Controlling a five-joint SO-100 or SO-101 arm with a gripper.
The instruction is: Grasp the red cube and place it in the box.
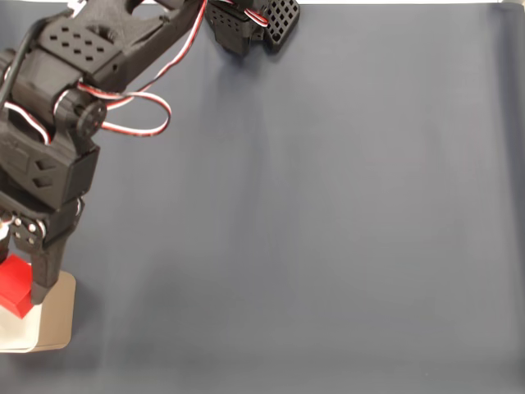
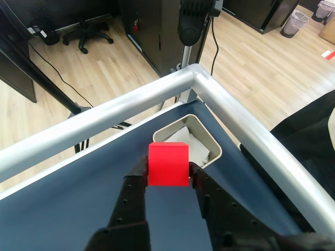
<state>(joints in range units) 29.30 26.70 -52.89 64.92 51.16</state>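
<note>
The red cube is clamped between the two black fingers of my gripper, held above the table just short of the box. The box is beige with rounded corners and a white inside, and it sits in the table's corner. In the fixed view the gripper hangs at the far left edge, and the red cube in it overlaps the top of the box. The gripper is shut on the cube.
A dark blue mat covers the table. Silver metal rails border the table corner right beside the box. Another black arm part lies at the top edge of the fixed view.
</note>
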